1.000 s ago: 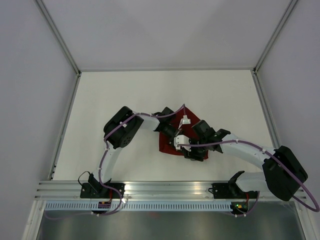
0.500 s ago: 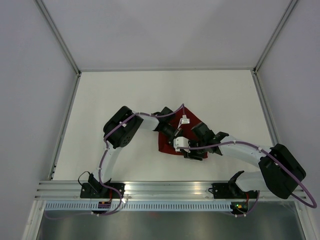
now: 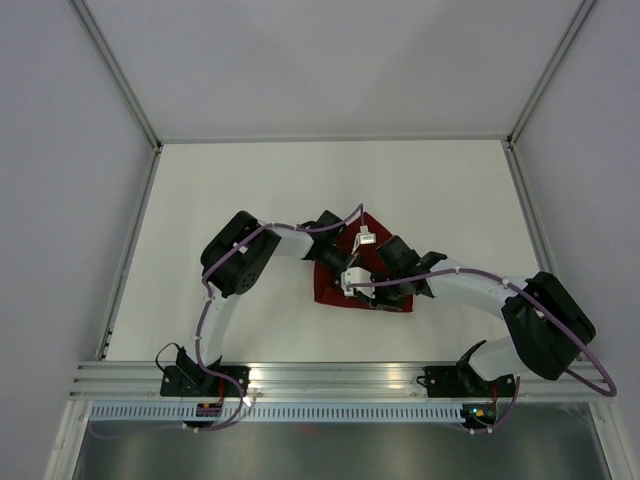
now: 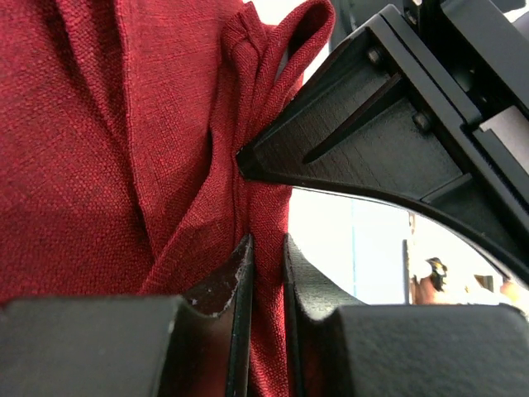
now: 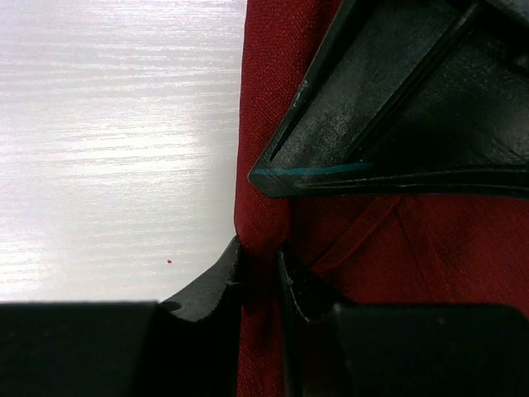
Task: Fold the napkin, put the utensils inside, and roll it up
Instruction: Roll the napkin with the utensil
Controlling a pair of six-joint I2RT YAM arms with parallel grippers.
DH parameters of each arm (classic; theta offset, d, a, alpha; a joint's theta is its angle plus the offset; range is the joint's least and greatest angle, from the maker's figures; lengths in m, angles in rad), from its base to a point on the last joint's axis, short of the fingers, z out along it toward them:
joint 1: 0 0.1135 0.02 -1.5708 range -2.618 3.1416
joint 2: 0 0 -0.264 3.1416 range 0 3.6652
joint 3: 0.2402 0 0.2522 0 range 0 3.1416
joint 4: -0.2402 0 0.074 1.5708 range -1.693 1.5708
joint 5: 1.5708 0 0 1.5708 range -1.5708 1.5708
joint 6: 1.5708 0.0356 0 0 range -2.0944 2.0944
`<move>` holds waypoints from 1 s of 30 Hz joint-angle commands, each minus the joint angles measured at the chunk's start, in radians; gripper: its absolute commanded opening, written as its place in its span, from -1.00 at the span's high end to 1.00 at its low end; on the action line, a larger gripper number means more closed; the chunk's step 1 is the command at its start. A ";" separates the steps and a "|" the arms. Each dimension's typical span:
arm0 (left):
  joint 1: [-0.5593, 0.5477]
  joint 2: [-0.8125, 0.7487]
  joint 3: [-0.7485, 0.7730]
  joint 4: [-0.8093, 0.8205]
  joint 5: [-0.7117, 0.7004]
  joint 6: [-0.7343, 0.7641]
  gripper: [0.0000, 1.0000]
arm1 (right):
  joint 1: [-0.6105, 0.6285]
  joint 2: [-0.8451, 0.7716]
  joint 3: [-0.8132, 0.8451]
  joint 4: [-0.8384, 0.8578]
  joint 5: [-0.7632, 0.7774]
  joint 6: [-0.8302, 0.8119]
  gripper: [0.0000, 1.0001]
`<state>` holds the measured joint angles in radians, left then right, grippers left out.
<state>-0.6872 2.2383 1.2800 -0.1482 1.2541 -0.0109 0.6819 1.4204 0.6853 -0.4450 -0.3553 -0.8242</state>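
Bright, even overhead light, soft shadows. Glare streaks the glossy white tabletop (image 5: 99,124); the dark red cloth napkin (image 4: 74,149) shows crisp weave.

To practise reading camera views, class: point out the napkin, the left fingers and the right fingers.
napkin (image 3: 328,288), top view, bare cloth near its left corner.
left fingers (image 4: 225,284), left wrist view, tip of one finger gripping cloth.
right fingers (image 5: 211,281), right wrist view, tip of one finger gripping cloth.

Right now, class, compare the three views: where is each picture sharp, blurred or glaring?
Top external: even, soft light, everything sharp. Left wrist: napkin weave crisp, background beyond it blown out white. Right wrist: table streaked with glare, napkin darker.
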 commanded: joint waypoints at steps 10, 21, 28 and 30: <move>0.149 -0.212 -0.162 0.361 -0.291 -0.184 0.46 | -0.027 0.138 0.039 -0.170 -0.157 -0.045 0.88; 0.297 -0.466 -0.317 0.631 -0.635 -0.319 0.50 | -0.116 0.379 0.261 -0.437 -0.270 -0.148 0.93; 0.322 -0.830 -0.508 0.785 -0.952 -0.302 0.45 | -0.194 0.564 0.421 -0.566 -0.303 -0.207 0.94; 0.316 -0.903 -0.531 0.786 -0.984 -0.253 0.41 | -0.215 0.626 0.477 -0.607 -0.316 -0.216 0.94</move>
<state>-0.3614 1.4368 0.7765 0.5190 0.4141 -0.2981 0.4801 1.9194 1.1599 -0.9562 -0.7193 -0.9554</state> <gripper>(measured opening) 0.290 0.228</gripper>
